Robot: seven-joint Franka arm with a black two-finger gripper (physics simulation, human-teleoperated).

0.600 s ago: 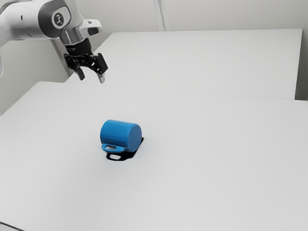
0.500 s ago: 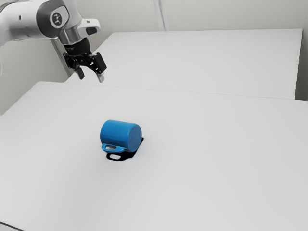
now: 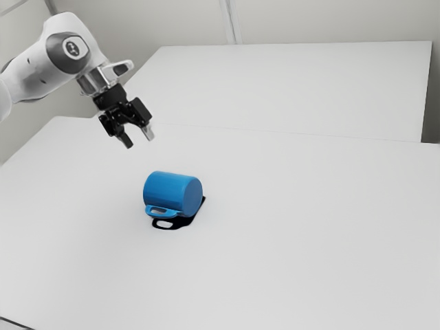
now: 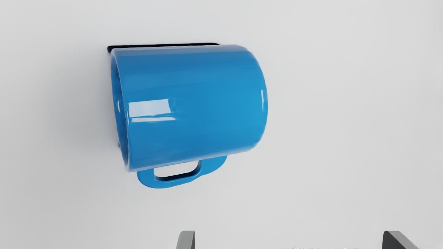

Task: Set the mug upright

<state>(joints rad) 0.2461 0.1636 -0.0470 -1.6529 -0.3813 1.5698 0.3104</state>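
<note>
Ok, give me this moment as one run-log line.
mug: on its side on table, handle out to one side | gripper: open, above table, clear of mug | task: mug not yet upright

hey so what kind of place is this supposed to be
Probably a bare robotics lab or test room, likely a simulated one: a robot arm reaches over a plain white table, which holds a blue mug lying on its side, with pale walls behind.
</note>
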